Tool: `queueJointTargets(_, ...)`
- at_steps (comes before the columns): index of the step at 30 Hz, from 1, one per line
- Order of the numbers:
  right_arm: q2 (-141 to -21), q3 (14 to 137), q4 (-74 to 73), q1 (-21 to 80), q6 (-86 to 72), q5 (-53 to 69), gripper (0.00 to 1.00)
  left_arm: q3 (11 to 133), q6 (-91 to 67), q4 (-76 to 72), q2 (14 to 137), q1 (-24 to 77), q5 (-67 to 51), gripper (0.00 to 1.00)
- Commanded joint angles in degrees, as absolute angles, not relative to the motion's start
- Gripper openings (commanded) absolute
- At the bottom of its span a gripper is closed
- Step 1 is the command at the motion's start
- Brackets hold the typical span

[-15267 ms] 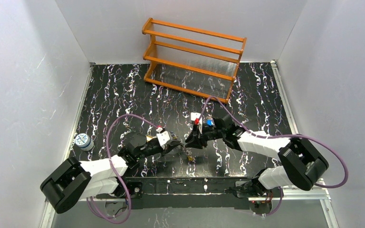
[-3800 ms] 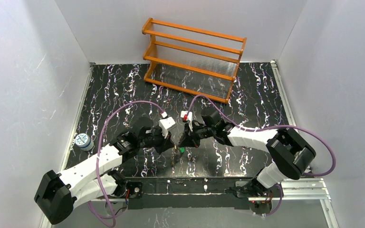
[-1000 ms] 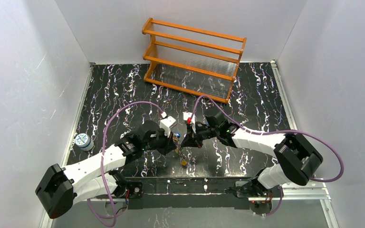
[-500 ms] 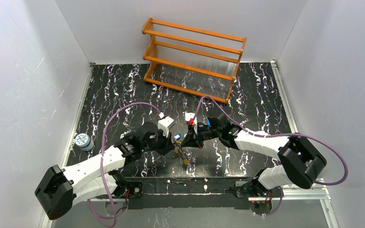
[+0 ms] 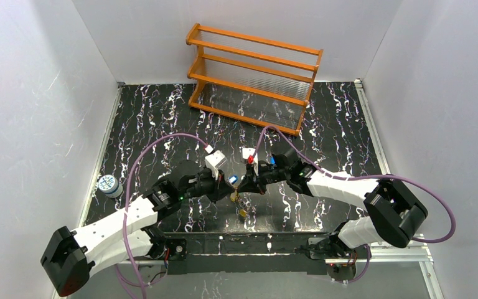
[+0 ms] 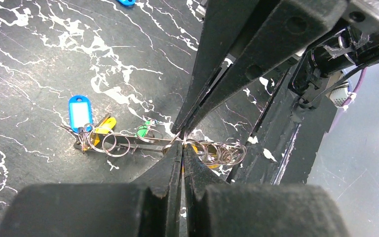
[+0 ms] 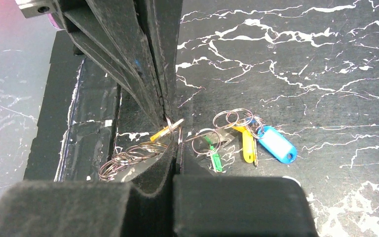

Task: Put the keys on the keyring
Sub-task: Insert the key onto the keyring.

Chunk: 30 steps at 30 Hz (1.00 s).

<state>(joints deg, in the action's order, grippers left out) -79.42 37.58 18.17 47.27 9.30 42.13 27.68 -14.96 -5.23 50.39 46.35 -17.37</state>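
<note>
Left tool [image 6: 182,148] and right tool [image 7: 174,150] meet tip to tip, both clamped shut on the thin keyring [image 7: 173,122]. The keys [image 7: 246,143] string out sideways, across the tools' length: green, yellow and a blue tag [image 7: 276,143] right of the right tool, orange left.

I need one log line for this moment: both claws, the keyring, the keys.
left claw shut on keyring | right claw shut on keyring, tips meeting | keys bunched beside

Left gripper [image 6: 183,148] entering from below, jaws pressed together on keyring [image 6: 175,140] wire. Right gripper [image 6: 183,129] entering from above, likewise pinched, tip to tip. Keys [image 6: 103,129] with yellow and green heads and blue tag [image 6: 80,112] lying left on table [image 6: 39,59]. Further wire rings [image 6: 224,153] to the right.
</note>
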Motion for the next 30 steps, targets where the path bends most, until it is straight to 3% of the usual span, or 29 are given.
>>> queueJointTargets(1,-77.1,37.0,21.5,47.4,11.6,42.5,0.01,27.9,-14.6,-6.3,52.3,46.5,-19.2,0.00)
queueJointTargets(30,-75.5,35.9,20.5,47.4,15.2,43.0,0.01,28.7,-19.3,-5.8,56.0,46.5,-14.2,0.00)
